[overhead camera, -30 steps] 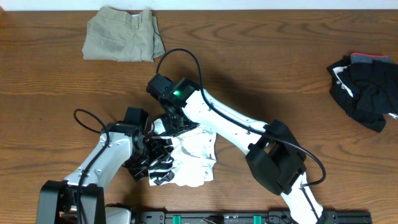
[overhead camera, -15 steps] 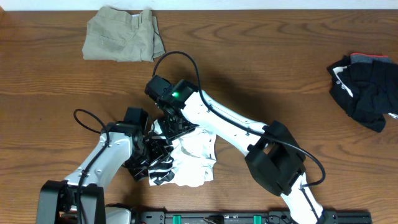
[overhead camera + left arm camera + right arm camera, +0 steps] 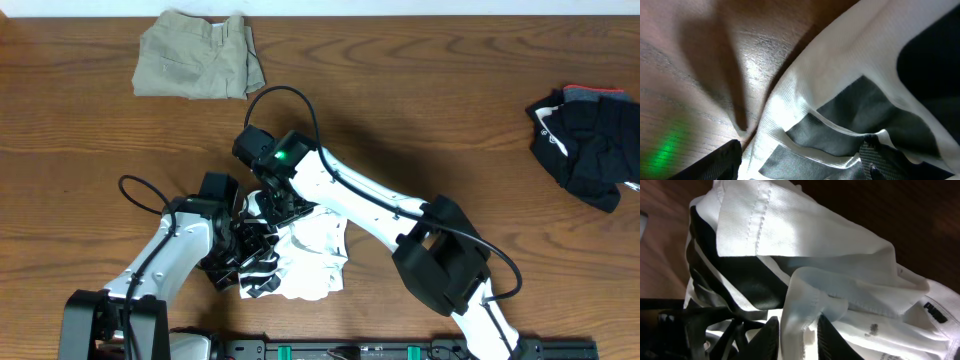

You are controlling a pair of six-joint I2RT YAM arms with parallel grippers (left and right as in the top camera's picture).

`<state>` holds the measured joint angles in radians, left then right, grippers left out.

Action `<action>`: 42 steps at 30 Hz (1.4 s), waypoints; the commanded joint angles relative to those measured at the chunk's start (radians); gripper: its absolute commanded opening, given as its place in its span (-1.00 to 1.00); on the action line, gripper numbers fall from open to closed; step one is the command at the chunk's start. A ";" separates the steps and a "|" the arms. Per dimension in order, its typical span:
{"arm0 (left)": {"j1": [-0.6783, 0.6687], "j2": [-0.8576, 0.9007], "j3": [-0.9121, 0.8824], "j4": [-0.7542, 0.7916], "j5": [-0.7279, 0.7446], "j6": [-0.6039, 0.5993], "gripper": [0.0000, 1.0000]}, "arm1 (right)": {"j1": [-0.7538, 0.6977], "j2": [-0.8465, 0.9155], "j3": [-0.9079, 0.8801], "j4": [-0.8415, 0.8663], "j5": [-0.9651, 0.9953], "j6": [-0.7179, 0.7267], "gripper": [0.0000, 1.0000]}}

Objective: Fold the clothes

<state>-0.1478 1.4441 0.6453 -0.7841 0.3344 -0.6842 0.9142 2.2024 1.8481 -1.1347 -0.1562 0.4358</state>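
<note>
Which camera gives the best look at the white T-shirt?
The overhead view: only there does the white T-shirt appear as one bunched heap. Right wrist shows close folds and a label; left wrist, a ribbed edge and dark print.

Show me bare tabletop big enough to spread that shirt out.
Widest bare table lies between the khaki trousers and the black bundle. Crowded: the near edge, where left gripper and right gripper work the white T-shirt.

The brown wooden table [image 3: 420,110] has a glossy, grained varnish; the white T-shirt with black print [image 3: 805,235] is matt, fine-ribbed knit cloth; the khaki trousers [image 3: 195,65] are matt woven cloth.
</note>
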 commanded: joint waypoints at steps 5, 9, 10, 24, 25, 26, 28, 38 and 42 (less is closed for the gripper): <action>-0.004 0.006 -0.002 -0.007 -0.005 -0.010 0.55 | 0.015 0.013 -0.011 0.014 0.054 0.031 -0.74; -0.004 0.006 -0.002 -0.012 -0.005 -0.009 0.55 | 0.014 0.013 -0.011 0.019 0.109 0.074 -0.97; -0.004 0.006 -0.002 -0.012 -0.005 -0.009 0.55 | 0.014 0.013 -0.011 0.025 0.123 0.076 -0.97; -0.004 0.006 -0.002 -0.011 -0.006 -0.009 0.54 | -0.050 0.013 -0.011 -0.020 0.292 0.148 -0.98; -0.004 0.006 -0.002 -0.011 -0.006 -0.009 0.54 | -0.054 0.013 -0.011 -0.028 0.302 0.148 -0.97; -0.004 0.006 -0.002 -0.011 -0.006 -0.009 0.55 | -0.059 0.013 -0.011 -0.038 0.311 0.152 -0.97; -0.004 0.006 -0.002 -0.010 -0.006 -0.010 0.54 | -0.064 0.013 -0.011 -0.054 0.317 0.154 -0.95; -0.004 0.006 -0.002 -0.010 -0.006 -0.009 0.55 | -0.063 0.012 0.002 -0.158 0.393 0.167 -0.75; 0.000 0.006 -0.002 -0.011 -0.021 -0.009 0.55 | -0.070 0.011 0.018 -0.246 0.419 0.227 -0.89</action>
<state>-0.1478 1.4441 0.6453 -0.7872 0.3336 -0.6846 0.8543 2.2024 1.8442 -1.3621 0.2077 0.6048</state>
